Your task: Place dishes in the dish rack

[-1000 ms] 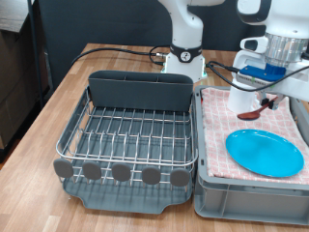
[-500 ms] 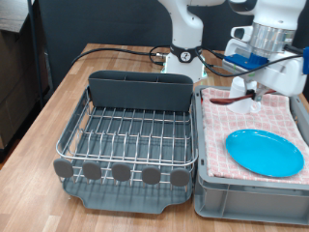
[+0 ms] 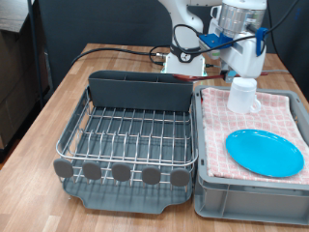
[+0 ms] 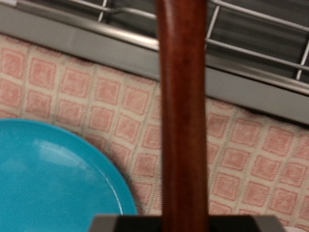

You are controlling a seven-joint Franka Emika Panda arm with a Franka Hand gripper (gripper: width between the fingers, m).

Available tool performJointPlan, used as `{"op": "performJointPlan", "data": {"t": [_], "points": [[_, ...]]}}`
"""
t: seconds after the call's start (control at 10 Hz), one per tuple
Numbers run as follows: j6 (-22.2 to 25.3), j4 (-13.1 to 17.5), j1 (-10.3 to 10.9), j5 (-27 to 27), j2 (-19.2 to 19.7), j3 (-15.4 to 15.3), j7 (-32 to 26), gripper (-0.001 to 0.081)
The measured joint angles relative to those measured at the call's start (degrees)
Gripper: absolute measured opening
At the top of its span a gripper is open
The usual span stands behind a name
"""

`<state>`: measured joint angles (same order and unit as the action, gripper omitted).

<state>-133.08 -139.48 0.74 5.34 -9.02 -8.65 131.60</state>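
Since half a second ago the arm has swung toward the exterior view's left and upward, carrying the wooden spoon (image 4: 183, 106) away from the cloth; the hand (image 3: 224, 66) now hangs above the far edge of the crate (image 3: 253, 198), just beyond the dish rack's (image 3: 126, 135) far right corner. The wrist view shows the spoon's handle running straight out from the hand, clenched between the fingers, with the light-blue plate (image 4: 53, 179) and the checked cloth (image 4: 261, 145) beneath it and the rack's wires beyond. In the exterior view the spoon can be seen reaching left from the fingers. The white mug (image 3: 242, 94) stands on the cloth below the hand, close under it, and the plate (image 3: 265, 152) lies nearer the camera in the crate. The rack's wire grid and grey cutlery trough (image 3: 141, 91) hold nothing. The wooden bench (image 3: 39, 126) lies bare to the rack's left.
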Motion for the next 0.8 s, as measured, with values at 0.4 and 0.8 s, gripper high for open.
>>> {"op": "performJointPlan", "data": {"t": [0.4,0.8], "points": [[1.6,-4.1,0.0,-0.8,-5.6,2.5,-0.8,0.0083],[4.9,-4.8,0.1,-2.2,-6.3,2.6,-0.7,0.0083]]}}
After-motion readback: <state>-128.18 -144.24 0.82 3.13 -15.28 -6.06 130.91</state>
